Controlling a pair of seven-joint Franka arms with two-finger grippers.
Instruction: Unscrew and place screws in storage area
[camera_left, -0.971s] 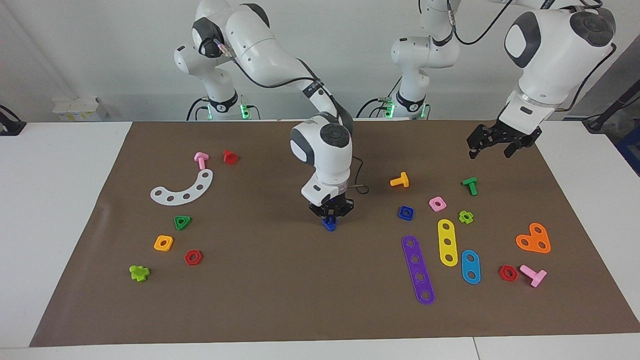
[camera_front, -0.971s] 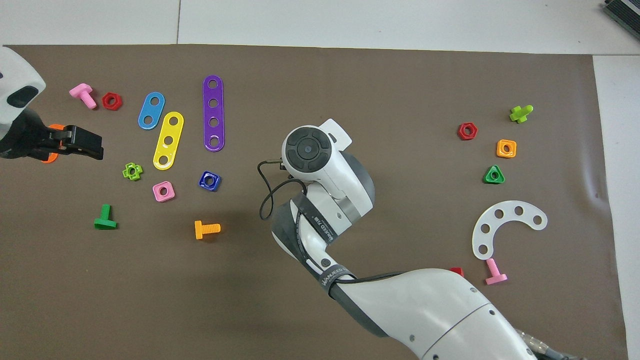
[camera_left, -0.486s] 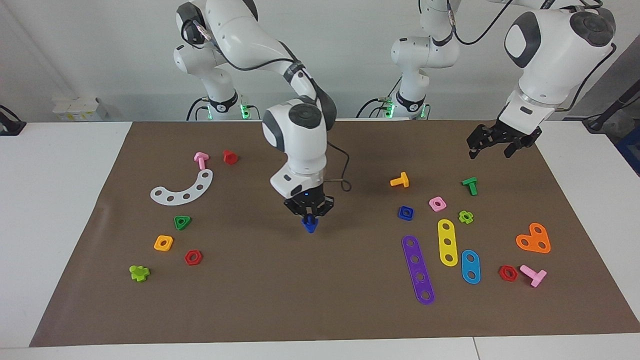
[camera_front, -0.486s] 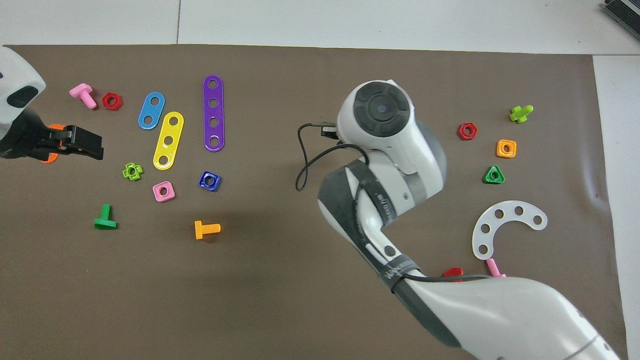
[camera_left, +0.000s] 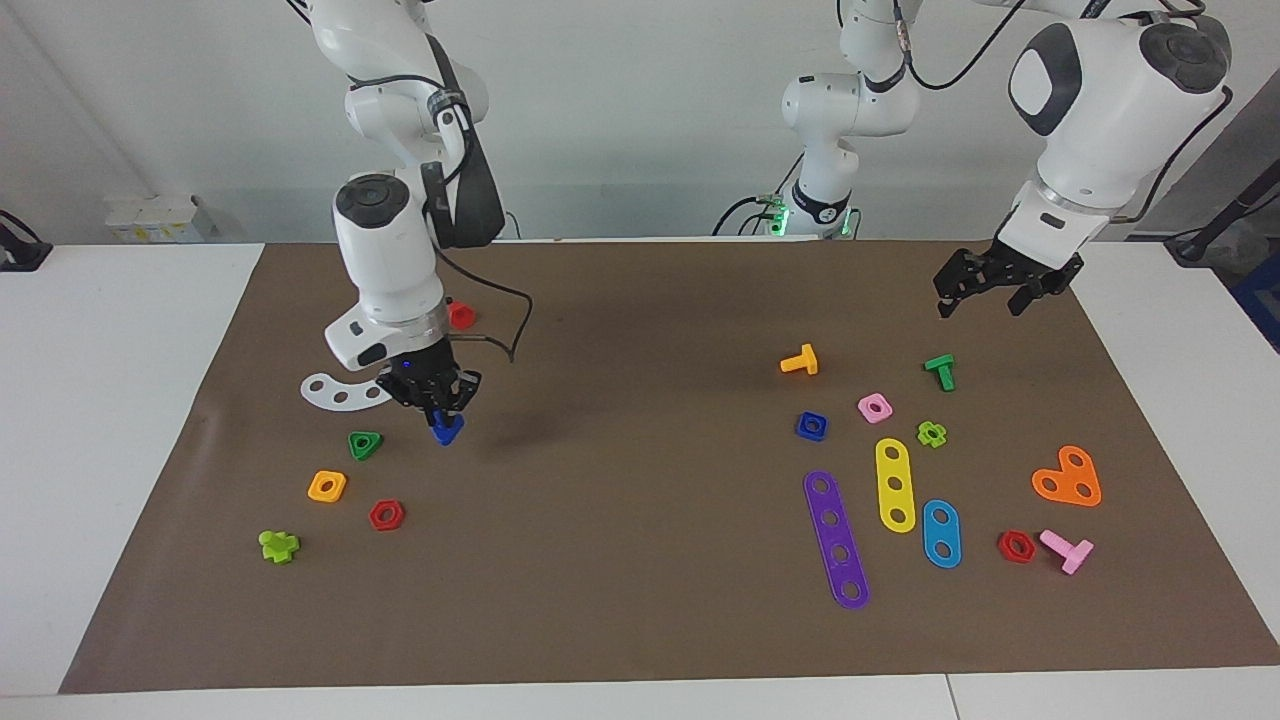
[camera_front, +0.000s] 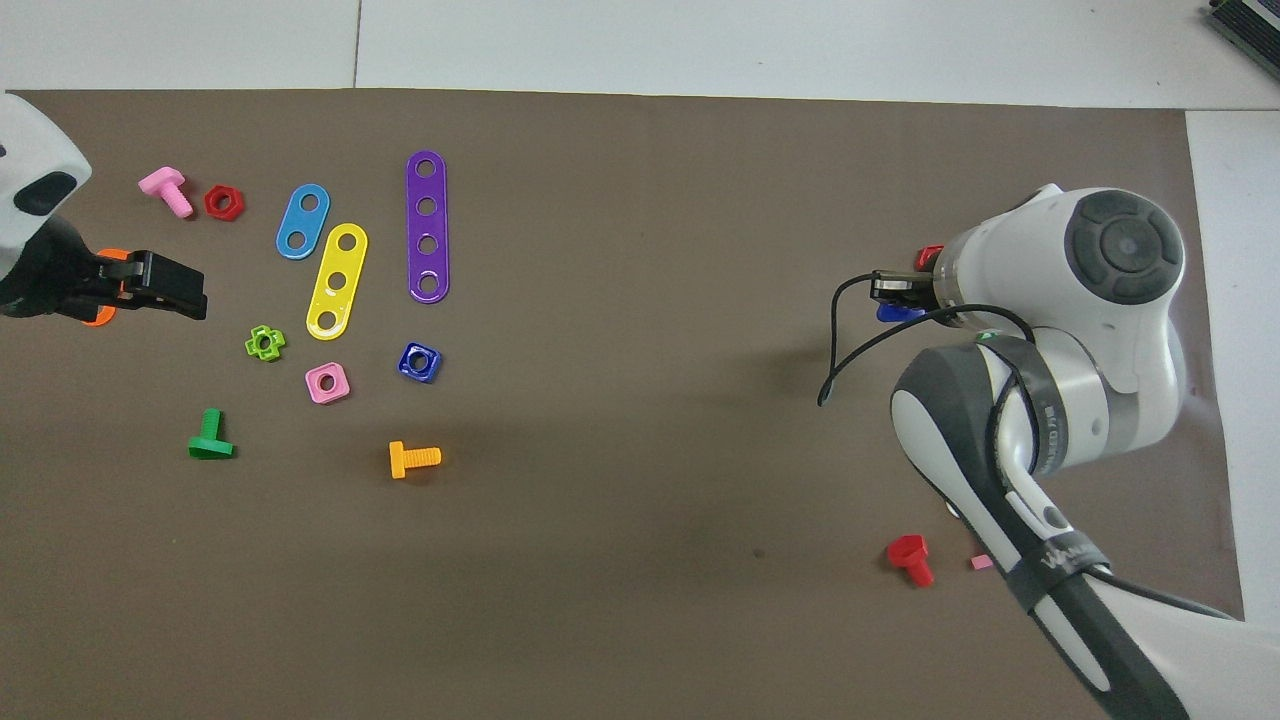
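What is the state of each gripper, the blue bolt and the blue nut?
right gripper: shut on the blue bolt, raised over the mat beside the green triangular nut.
blue bolt: held, head down, off the mat.
blue square nut: lying flat, alone.
left gripper: open, empty, waiting in the air.

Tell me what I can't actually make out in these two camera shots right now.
- Overhead view: the right arm covers the white curved plate, green triangular nut and orange square nut; only a sliver of the blue bolt shows.
- Facing view: the right gripper hides the bolt's stem, and the arm covers the pink bolt beside the red bolt.
- Overhead view: the left gripper covers most of the orange heart plate.
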